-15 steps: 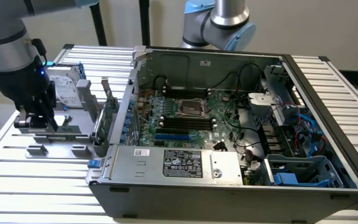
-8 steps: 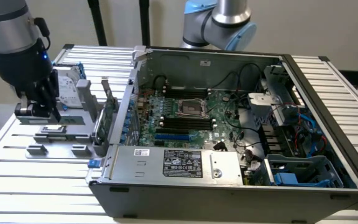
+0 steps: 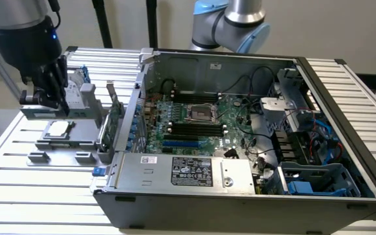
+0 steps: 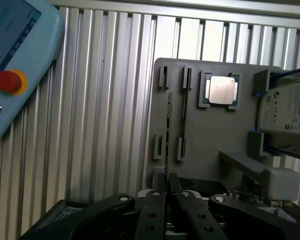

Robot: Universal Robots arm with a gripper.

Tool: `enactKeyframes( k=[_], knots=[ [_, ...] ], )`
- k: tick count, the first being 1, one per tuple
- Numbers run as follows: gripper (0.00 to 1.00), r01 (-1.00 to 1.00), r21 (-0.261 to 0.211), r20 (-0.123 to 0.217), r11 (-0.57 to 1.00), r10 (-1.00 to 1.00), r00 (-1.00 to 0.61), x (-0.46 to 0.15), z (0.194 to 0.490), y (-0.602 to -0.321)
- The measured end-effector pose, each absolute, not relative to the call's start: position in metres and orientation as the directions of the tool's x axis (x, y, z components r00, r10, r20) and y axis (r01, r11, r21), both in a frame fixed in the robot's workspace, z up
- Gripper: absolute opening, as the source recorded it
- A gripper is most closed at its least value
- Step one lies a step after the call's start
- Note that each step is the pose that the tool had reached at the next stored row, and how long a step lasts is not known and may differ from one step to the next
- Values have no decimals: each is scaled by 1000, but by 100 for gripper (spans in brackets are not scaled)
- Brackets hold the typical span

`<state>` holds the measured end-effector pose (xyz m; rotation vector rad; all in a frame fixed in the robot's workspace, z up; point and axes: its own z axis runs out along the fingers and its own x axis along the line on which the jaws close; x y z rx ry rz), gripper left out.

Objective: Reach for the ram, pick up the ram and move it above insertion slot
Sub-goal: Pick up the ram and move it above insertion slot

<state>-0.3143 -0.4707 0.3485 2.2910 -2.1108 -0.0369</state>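
Observation:
My gripper (image 3: 44, 104) hangs above the grey parts holder (image 3: 60, 152) at the exterior view's left, beside the open computer case (image 3: 240, 196). Its fingers (image 4: 160, 186) stand nearly together, shut on the ram (image 4: 169, 112). The ram shows edge-on as a thin strip running out from the fingertips, between the holder's two pairs of slot posts. In the exterior view the ram (image 3: 44, 113) is a short level bar under the gripper, lifted off the holder. The black memory slots (image 3: 195, 129) lie on the motherboard inside the case, well to the exterior view's right of the gripper.
On the holder (image 4: 210, 135) rest a processor chip (image 4: 221, 90) and a silver hard drive (image 4: 287, 112). A green expansion card (image 3: 113, 122) stands upright against the case wall. A teach pendant with a red button (image 4: 9, 81) lies on the slatted aluminium table (image 4: 105, 100).

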Motion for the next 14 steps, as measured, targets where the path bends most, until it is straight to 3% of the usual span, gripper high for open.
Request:
enactKeyframes(
  k=[14],
  knots=[
    [14, -996, 35, -5, -82, -997, 82, -263, 384, -466]
  ],
)
